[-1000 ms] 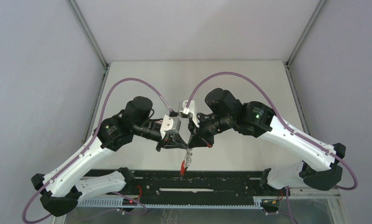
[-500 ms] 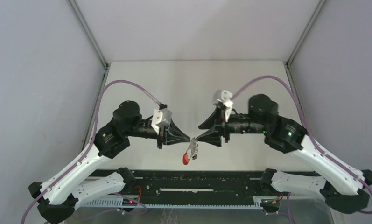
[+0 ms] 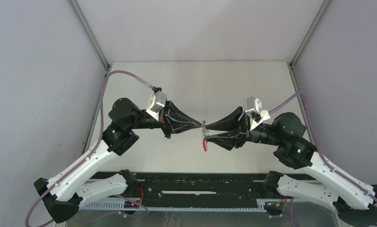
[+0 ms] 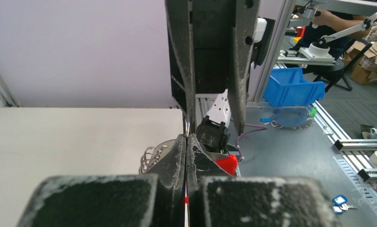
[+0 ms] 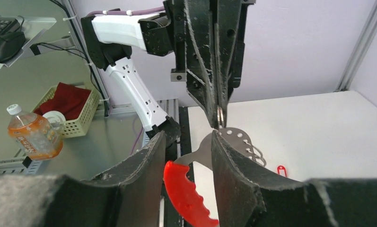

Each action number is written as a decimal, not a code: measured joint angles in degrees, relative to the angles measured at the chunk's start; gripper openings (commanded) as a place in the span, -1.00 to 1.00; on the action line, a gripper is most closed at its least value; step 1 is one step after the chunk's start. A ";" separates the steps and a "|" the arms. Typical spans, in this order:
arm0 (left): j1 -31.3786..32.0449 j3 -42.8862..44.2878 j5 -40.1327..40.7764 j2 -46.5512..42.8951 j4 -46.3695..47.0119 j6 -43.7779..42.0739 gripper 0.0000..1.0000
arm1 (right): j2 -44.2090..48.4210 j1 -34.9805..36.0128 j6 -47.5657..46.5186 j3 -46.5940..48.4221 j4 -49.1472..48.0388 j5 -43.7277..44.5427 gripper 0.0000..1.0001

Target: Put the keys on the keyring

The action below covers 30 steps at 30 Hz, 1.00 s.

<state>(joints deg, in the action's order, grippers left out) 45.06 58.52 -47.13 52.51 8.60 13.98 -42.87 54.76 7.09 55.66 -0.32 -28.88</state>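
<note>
Counting from the overhead view: two arms (left arm, right arm), two sets of fingers, one keyring held in the air above the tabletop, just right of frame centre. Counted one red arc and one silver-grey perforated plate on it in the right wrist view. Spotted a row of small metal loops at lower centre of the left wrist view, number not readable. Noted one small red item on the tabletop at lower right of the right wrist view, too small to name.

Found left fingers pressed fully together, pinching a small metal ring at the top of the keyring. Found right fingers about half apart, one either side of the red arc; cannot tell whether either presses on it.

Compared with half a second earlier:
- Recorded an upward, slightly rightward shift in the overhead frame of the point where the two sets of fingers meet.
- Logged right fingers already spread then, still spread now.
- Logged keyring then dangling below the tips, now between the right fingers.

Compared with one second earlier:
- Saw both wrists then bunched at centre, keyring hanging near the black rail at the bottom.
- Now drawn apart left and right, keyring well above the rail.
</note>
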 measured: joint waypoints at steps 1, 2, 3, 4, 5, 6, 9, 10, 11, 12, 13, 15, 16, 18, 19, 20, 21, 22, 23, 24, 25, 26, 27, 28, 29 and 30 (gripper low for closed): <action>0.00 0.00 0.00 0.04 0.72 0.61 -0.99 | -0.35 -0.11 0.24 -0.11 -0.83 -0.15 -0.08; 0.00 0.00 -0.02 0.00 1.42 1.07 -0.99 | -0.59 -0.28 0.46 -0.13 -1.40 -0.22 -0.09; 0.02 0.00 -0.07 -0.02 2.10 1.25 -0.99 | -0.87 -0.55 0.76 -0.13 -2.03 -0.33 -0.11; 0.02 0.00 -0.13 -0.07 2.84 1.42 -1.00 | -1.18 -0.83 1.01 -0.13 -2.62 -0.48 -0.12; 0.02 0.00 -0.26 -0.07 3.30 1.53 -0.99 | -1.36 -1.11 1.22 -0.13 -3.02 -0.68 -0.13; 0.02 0.00 -0.61 -0.09 3.52 1.53 -0.99 | -1.44 -1.31 1.42 -0.13 -3.39 -0.90 -0.15; 0.04 0.00 -1.60 -0.22 4.15 1.42 -1.00 | -1.62 -1.64 2.14 -0.13 -4.28 -1.77 -0.18; 0.07 0.00 -1.95 -0.37 4.20 1.14 -0.99 | -1.68 -1.70 2.29 -0.13 -4.76 -2.16 -0.19; 0.07 0.00 -2.25 -0.48 4.24 1.03 -0.99 | -1.73 -1.75 2.43 -0.13 -5.09 -2.43 -0.20; 0.07 0.00 -2.69 -0.68 4.28 0.92 -0.99 | -1.77 -1.77 2.51 -0.13 -5.44 -2.78 -0.20; 0.07 0.00 -3.02 -0.81 4.28 0.83 -0.99 | -1.79 -1.77 2.56 -0.13 -5.75 -2.89 -0.20; 0.20 0.00 -3.85 -0.98 4.37 0.55 -0.99 | -1.86 -1.88 2.69 -0.13 -6.29 -2.89 -0.21; 0.31 0.00 -4.35 -1.03 4.37 0.50 -1.00 | -1.90 -1.90 2.71 -0.13 -6.38 -2.89 -0.22; 0.39 0.00 -4.72 -1.07 4.37 0.35 -0.99 | -2.01 -1.92 2.71 -0.13 -6.43 -2.89 -0.22; 0.46 0.00 -4.98 -1.09 4.37 0.02 -0.99 | -2.10 -1.92 2.73 -0.13 -6.49 -2.89 -0.23; 0.48 0.00 -5.35 -1.09 4.35 -0.24 -0.99 | -2.23 -1.92 2.82 -0.13 -6.73 -2.89 -0.24; 0.52 0.00 -5.68 -1.14 4.35 -0.52 -0.99 | -2.40 -1.92 2.91 -0.13 -7.02 -2.91 -0.25; 0.57 0.00 -5.84 -1.16 4.35 -0.87 -0.99 | -2.60 -1.92 3.02 -0.13 -7.30 -2.93 -0.28; 0.57 0.00 -5.88 -1.18 4.35 -1.05 -0.99 | -2.78 -1.92 3.15 -0.13 -7.58 -2.97 -0.31; 0.57 0.00 -5.88 -1.18 4.35 -1.22 -0.99 | -3.02 -1.92 3.34 -0.13 -7.91 -3.04 -0.35; 0.57 0.00 -5.88 -1.18 4.35 -1.51 -0.99 | -3.17 -1.92 3.43 -0.13 -8.15 -3.13 -0.39; 0.57 0.00 -5.86 -1.18 4.28 -1.79 -0.99 | -3.39 -1.92 3.63 -0.13 -8.37 -3.17 -0.44; 0.57 0.00 -5.86 -1.18 4.17 -2.03 -0.99 | -3.50 -1.92 3.65 -0.13 -8.50 -3.19 -0.49; 0.57 0.00 -5.81 -1.18 4.13 -2.25 -0.99 | -3.65 -1.92 3.78 -0.13 -8.61 -3.28 -0.54; 0.57 0.00 -5.68 -1.18 4.09 -2.51 -0.99 | -3.72 -1.92 3.78 -0.13 -8.70 -3.37 -0.60; 0.57 0.00 -5.57 -1.18 4.02 -2.62 -0.99 | -3.78 -1.92 3.85 -0.13 -8.79 -3.43 -0.71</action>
<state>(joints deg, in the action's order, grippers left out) 45.63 58.52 -52.71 51.33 12.62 11.35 -46.65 52.84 10.94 55.53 -9.10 -32.32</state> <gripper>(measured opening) 0.009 0.247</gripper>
